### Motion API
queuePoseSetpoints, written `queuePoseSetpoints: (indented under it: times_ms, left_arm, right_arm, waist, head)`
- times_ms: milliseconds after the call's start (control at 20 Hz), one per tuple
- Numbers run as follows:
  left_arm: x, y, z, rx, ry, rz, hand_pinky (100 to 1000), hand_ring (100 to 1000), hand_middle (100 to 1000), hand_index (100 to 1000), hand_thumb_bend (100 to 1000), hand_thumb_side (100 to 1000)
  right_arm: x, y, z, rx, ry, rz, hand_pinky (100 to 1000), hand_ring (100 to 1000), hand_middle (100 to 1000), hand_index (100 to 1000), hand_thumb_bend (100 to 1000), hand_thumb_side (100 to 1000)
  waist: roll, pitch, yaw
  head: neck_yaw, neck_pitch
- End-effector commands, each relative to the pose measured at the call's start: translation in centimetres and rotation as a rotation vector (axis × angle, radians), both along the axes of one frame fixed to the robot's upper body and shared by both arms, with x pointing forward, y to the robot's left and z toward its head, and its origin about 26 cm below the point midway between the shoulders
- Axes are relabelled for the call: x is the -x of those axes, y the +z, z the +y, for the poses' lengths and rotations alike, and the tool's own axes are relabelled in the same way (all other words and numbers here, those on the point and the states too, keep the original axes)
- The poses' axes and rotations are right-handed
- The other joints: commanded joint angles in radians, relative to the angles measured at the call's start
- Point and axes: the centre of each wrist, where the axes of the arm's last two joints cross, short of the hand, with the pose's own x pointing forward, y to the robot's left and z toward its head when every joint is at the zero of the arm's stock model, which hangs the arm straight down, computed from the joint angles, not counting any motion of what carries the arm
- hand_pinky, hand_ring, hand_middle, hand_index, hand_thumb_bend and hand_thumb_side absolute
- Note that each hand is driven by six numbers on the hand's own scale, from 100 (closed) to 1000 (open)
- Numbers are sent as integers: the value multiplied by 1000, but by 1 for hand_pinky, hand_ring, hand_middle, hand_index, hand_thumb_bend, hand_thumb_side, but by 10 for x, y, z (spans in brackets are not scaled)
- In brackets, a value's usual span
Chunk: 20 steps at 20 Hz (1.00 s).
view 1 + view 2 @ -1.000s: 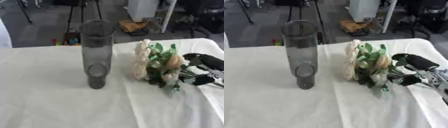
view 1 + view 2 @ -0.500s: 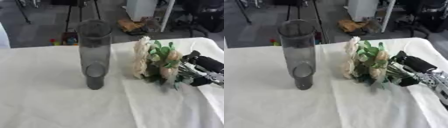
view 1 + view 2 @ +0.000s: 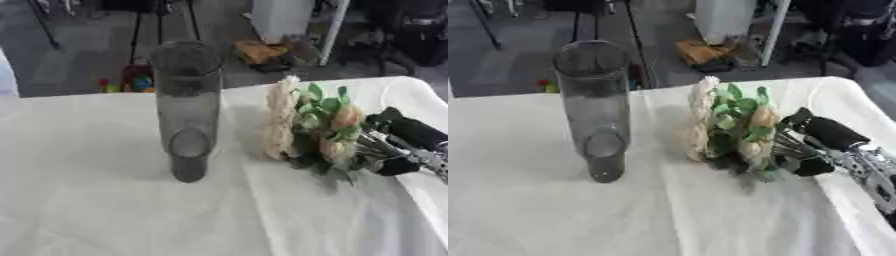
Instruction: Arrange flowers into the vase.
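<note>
one bunch of flowers (image 3: pixel 732 127) w/ right hand (image 3: pixel 815 145) open round stems, beside upright vase (image 3: pixel 595 107) on table (image 3: pixel 553 210).

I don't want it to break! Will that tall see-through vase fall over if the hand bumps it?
Probably, yes. The vase is tall and narrow on a small base, so it looks tippy. It seems empty, so likely light. It looks like glass and could crack.

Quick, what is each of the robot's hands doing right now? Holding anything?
Right hand: open round the stems of the flower bunch, not gripping yet, which lies on the table beside the empty vase.
Left hand: not in view.
</note>
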Motion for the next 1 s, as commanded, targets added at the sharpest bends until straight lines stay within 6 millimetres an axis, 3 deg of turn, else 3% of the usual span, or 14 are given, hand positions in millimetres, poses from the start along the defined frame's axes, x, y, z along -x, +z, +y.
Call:
queuePoseSetpoints:
  times_ms: [50, 300, 750, 1000]
  left_arm:
    - [1, 6, -1, -7, -4, -25, 669, 1000, 940, 963, 100, 996]
    - [1, 7, -1, -7, -1, -26, 669, 1000, 940, 963, 100, 995]
    - [1, 7, 0, -6, 2, -28, 670, 1000, 940, 963, 100, 991]
    - [1, 7, 0, -5, 3, -30, 670, 1000, 938, 963, 100, 991]
  right_arm:
    - [2, 16, -6, 20, -6, -5, 855, 904, 850, 927, 211, 538]
    - [2, 16, -8, 3, -3, 17, 814, 852, 775, 902, 186, 520]
    - [4, 11, -11, 0, -10, 31, 639, 680, 480, 774, 145, 466]
    - [6, 9, -12, -3, -24, 27, 591, 628, 494, 744, 134, 460]
  waist:
    - [-3, -16, 1]
    - [-3, -16, -1]
    - [0, -15, -5]
    - [0, -13, -3]
  head:
    - [-2, -15]
    - [-2, -18]
    - [-1, -20]
    - [-4, -23]
